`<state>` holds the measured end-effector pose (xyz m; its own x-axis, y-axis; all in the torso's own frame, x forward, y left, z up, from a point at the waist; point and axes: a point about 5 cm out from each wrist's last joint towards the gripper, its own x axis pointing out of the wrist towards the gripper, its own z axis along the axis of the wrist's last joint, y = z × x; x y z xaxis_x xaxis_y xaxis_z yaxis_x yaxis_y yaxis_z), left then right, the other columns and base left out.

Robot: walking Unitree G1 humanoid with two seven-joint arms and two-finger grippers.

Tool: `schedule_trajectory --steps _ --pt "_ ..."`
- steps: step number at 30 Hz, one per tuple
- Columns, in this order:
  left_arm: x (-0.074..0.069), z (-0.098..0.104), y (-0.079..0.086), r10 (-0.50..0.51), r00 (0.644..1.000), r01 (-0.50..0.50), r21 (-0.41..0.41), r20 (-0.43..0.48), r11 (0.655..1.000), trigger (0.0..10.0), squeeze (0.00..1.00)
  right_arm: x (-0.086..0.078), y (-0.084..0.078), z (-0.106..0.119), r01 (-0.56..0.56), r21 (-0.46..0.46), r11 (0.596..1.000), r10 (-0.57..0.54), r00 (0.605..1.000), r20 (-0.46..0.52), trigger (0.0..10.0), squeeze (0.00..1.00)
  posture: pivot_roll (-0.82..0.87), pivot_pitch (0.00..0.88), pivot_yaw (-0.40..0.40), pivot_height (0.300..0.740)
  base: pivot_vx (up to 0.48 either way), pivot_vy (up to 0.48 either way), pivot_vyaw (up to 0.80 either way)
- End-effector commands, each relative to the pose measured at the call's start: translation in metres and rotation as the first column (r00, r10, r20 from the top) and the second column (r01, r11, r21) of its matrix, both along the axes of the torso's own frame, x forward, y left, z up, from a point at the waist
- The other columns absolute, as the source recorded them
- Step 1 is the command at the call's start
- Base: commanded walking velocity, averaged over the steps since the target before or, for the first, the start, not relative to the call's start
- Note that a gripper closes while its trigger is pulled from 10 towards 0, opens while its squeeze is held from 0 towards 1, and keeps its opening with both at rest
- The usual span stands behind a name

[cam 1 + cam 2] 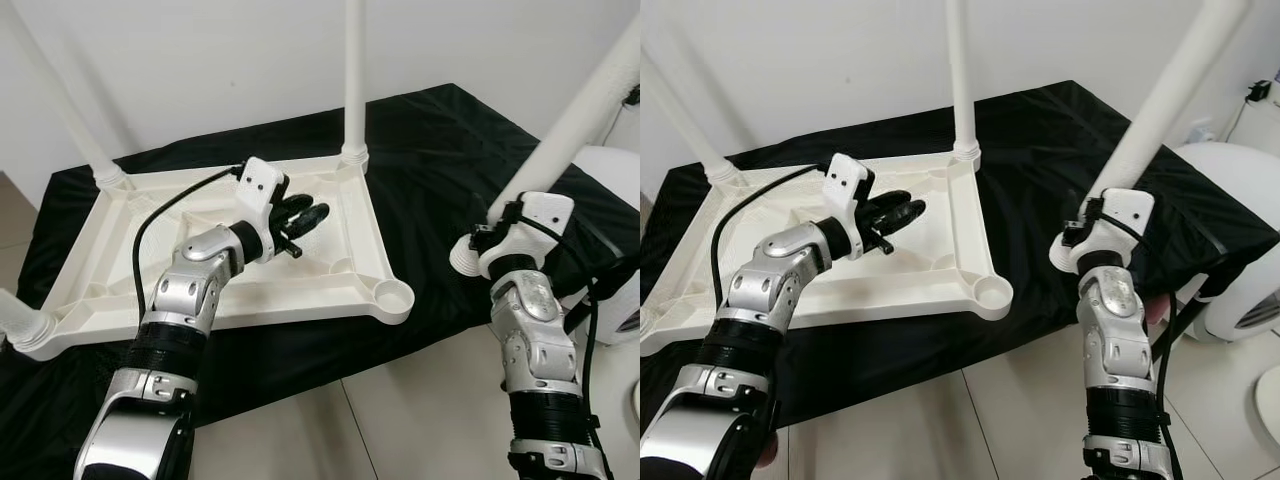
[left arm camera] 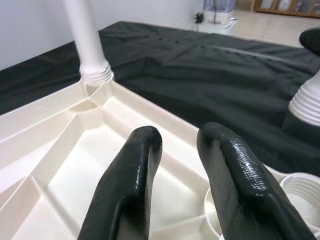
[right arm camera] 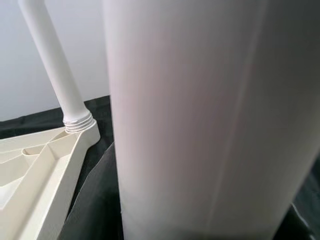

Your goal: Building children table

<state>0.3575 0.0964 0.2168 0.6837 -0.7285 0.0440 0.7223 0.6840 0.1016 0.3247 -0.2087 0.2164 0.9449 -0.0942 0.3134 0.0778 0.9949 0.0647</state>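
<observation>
The right gripper (image 1: 497,243) grips the loose white leg (image 1: 580,110), tilted toward 1 o'clock, its ribbed threaded end hanging over black cloth (image 1: 440,130). The left gripper (image 1: 305,218) hovers narrowly parted and empty over the upturned tabletop (image 1: 345,290); the empty socket (image 1: 393,296) sits at 5 o'clock.

Left wrist view: glossy fingers (image 2: 135,175) above smooth ribbed plastic.

Right wrist view: matte tube close up. Tilted so, I judge the thread could cross or miss.

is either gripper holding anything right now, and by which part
The right gripper holds a loose white table leg near its threaded lower end. The left gripper holds nothing, hovering over the upturned tabletop.
</observation>
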Motion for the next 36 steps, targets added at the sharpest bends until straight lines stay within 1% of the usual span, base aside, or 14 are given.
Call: schedule_trajectory --steps 1,4,7,10,14,19,23,25,26,28,30,32,34,36 --pt "-0.001 -0.013 0.002 0.106 0.994 -0.106 0.030 -0.001 0.994 10.0 0.00 -0.002 0.005 -0.005 -0.019 0.013 1.000 0.019 1.000 -0.010 10.0 0.00 -0.11 0.051 0.084 0.740 0.000 0.000 0.00" --pt "-0.005 -0.018 0.001 0.135 0.991 -0.135 0.034 0.017 0.990 10.0 0.00 -0.003 0.008 -0.005 -0.033 0.013 0.999 0.033 0.999 -0.006 10.0 0.00 -0.11 0.050 0.083 0.740 0.000 0.000 0.00" --pt "-0.012 -0.022 -0.003 0.089 0.996 -0.090 0.055 0.030 0.994 10.0 0.00 -0.002 0.010 -0.005 -0.043 0.004 0.999 0.043 0.999 -0.009 10.0 0.00 -0.11 0.044 0.074 0.740 0.000 0.000 0.00" --pt "-0.014 -0.023 -0.004 0.085 0.995 -0.088 0.062 0.046 0.994 10.0 0.00 -0.001 0.010 -0.005 -0.045 -0.002 0.999 0.045 0.999 -0.011 10.0 0.00 -0.11 0.041 0.071 0.740 0.000 0.000 0.00" --pt "-0.016 -0.023 -0.005 0.119 0.991 -0.123 0.058 0.063 0.991 10.0 0.00 0.000 0.011 -0.006 -0.051 -0.009 0.999 0.051 0.999 -0.011 10.0 0.00 -0.11 0.037 0.068 0.740 0.000 0.000 0.00" --pt "-0.011 -0.011 0.003 0.296 0.955 -0.293 -0.091 0.016 0.952 10.0 0.00 -0.001 0.023 -0.006 -0.074 -0.015 0.997 0.074 0.997 -0.004 10.0 0.00 -0.11 0.021 0.067 0.740 0.000 0.000 0.00" --pt "-0.009 -0.010 0.009 0.361 0.933 -0.359 -0.126 -0.008 0.925 10.0 0.00 -0.001 0.024 -0.006 -0.078 -0.005 0.997 0.078 0.997 -0.006 10.0 0.00 -0.11 0.008 0.068 0.740 0.000 0.000 0.00" --pt "-0.008 -0.010 0.014 0.403 0.915 -0.400 -0.112 0.011 0.910 10.0 0.00 -0.001 0.025 -0.005 -0.082 -0.009 0.997 0.082 0.997 -0.006 10.0 0.00 -0.12 0.006 0.071 0.740 0.000 0.000 0.00" --pt "-0.007 -0.015 0.019 0.438 0.899 -0.435 -0.080 0.019 0.897 10.0 0.00 -0.001 0.028 -0.005 -0.096 -0.015 0.995 0.096 0.995 -0.005 10.0 0.00 -0.12 0.004 0.071 0.740 0.000 0.000 0.00" --pt "-0.007 -0.015 0.019 0.438 0.899 -0.435 -0.080 0.019 0.897 10.0 0.00 -0.001 0.028 -0.005 -0.096 -0.015 0.995 0.096 0.995 -0.005 10.0 0.00 -0.12 0.004 0.071 0.740 0.000 0.000 0.00" --pt "-0.007 -0.022 0.027 0.484 0.873 -0.484 -0.016 0.065 0.875 10.0 0.00 -0.001 0.034 -0.005 -0.114 -0.041 0.993 0.114 0.993 0.004 10.0 0.00 -0.11 0.000 0.068 0.740 0.000 0.000 0.00" --pt "-0.008 -0.024 0.028 0.489 0.869 -0.490 0.001 0.076 0.872 10.0 0.00 -0.002 0.036 -0.005 -0.118 -0.044 0.992 0.118 0.993 0.005 10.0 0.00 -0.11 0.000 0.068 0.740 0.000 0.000 0.00" --pt "-0.013 -0.031 0.026 0.454 0.888 -0.456 0.019 0.077 0.890 10.0 0.00 -0.002 0.038 -0.004 -0.128 -0.042 0.991 0.128 0.992 0.017 10.0 0.00 -0.11 0.000 0.066 0.740 0.000 0.000 0.00" --pt "-0.015 -0.034 0.026 0.444 0.891 -0.448 0.022 0.097 0.894 10.0 0.00 -0.001 0.039 -0.004 -0.132 -0.049 0.990 0.133 0.991 0.018 10.0 0.00 -0.11 0.000 0.065 0.740 0.000 0.000 0.00"
